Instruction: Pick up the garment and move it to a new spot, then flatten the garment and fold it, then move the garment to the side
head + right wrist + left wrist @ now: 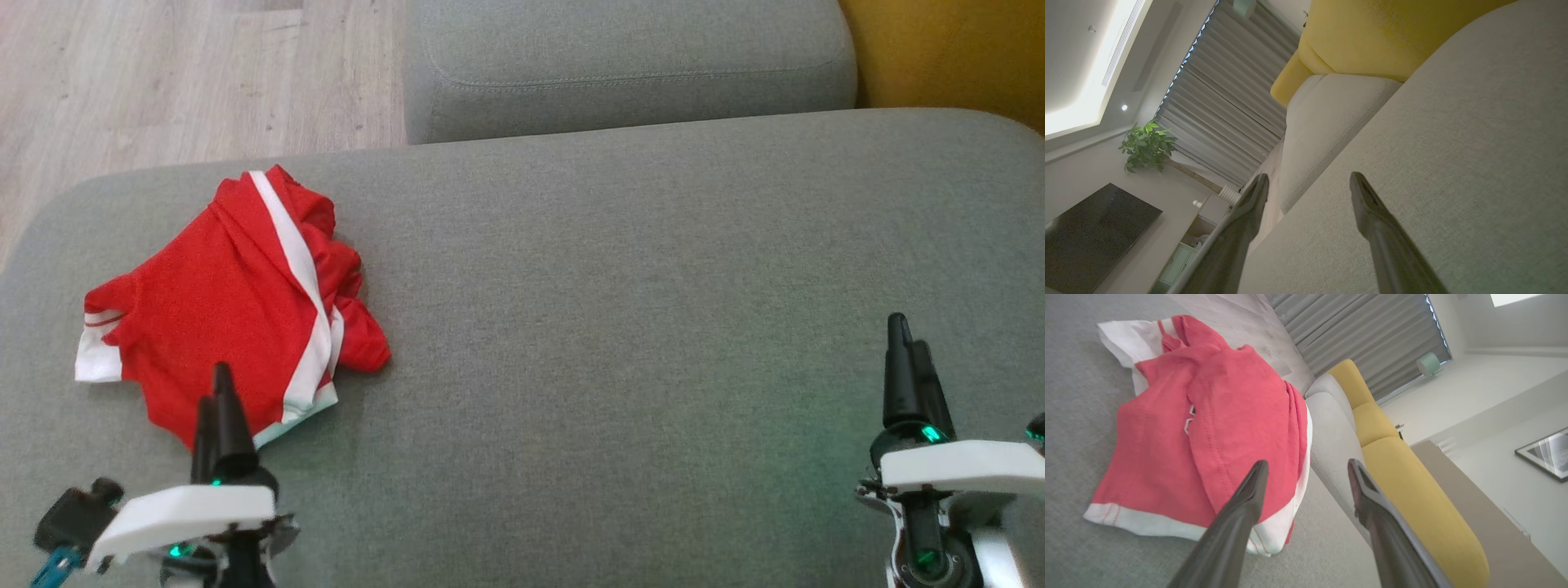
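We see the red garment [229, 302] with white bands lying in a crumpled heap on the left part of the grey seat [612, 327], close to the rounded left corner. One white band runs along it from the far end to the near hem, and a short sleeve with a white cuff points to the left.

Our left gripper [214, 392] is at the near edge of the garment. In the head view its dark fingertips stand in front of the lower hem. In the left wrist view the two fingers are spread wide, with nothing between them. One finger [1249, 498] shows in front of the red cloth, and we cannot tell if it touches the cloth.

Our right gripper [909, 335] is well apart from the garment, above the bare right part of the seat. Its fingers are spread wide too, and they hold nothing.

Behind the seat there is a second grey cushion [629, 65], with a yellow cushion [947, 49] to its right. The wooden floor [163, 73] shows at the far left.
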You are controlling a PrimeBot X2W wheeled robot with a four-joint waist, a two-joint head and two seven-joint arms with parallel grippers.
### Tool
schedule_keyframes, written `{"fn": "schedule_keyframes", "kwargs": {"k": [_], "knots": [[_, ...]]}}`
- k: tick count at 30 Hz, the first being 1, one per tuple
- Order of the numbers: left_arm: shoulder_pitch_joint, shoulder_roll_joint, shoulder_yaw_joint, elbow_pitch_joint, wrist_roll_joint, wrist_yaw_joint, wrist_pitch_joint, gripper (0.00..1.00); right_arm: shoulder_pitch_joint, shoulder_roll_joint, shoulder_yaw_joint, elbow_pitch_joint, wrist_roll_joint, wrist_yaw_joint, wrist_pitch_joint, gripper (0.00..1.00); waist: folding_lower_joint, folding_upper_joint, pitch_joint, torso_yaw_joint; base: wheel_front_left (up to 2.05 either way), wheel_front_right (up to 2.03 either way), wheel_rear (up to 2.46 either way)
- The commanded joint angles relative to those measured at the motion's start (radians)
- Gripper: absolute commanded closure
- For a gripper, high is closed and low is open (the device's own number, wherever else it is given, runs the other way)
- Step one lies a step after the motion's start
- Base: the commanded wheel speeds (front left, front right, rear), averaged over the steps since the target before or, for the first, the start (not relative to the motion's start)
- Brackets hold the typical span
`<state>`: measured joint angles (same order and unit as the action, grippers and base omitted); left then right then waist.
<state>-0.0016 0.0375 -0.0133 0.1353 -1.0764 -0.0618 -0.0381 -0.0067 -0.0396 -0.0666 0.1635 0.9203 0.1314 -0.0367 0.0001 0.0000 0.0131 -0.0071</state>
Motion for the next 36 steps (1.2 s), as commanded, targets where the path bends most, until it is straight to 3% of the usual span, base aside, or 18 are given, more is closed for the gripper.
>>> {"fn": "schedule_keyframes", "kwargs": {"k": [1,17,36], "knots": [[-0.051,0.008,0.007,-0.044,0.024,0.0,-0.011,0.0,-0.043,-0.006,0.013,-0.043,-0.025,0.0,-0.011,0.0,0.0,0.0,0.0,0.0,0.0,0.0,0.0],[-0.073,0.022,-0.124,-0.032,0.369,-0.016,-0.058,0.0,-0.037,-0.007,0.06,-0.057,-0.307,0.0,-0.058,0.0,0.0,0.0,0.005,-0.007,0.0,0.0,0.0],[-0.112,0.087,-0.265,-0.024,0.669,0.049,-0.114,0.0,-0.039,-0.008,0.097,-0.091,-0.588,-0.001,-0.115,0.0,0.0,0.0,0.012,-0.007,0.0,0.0,0.0]]}}
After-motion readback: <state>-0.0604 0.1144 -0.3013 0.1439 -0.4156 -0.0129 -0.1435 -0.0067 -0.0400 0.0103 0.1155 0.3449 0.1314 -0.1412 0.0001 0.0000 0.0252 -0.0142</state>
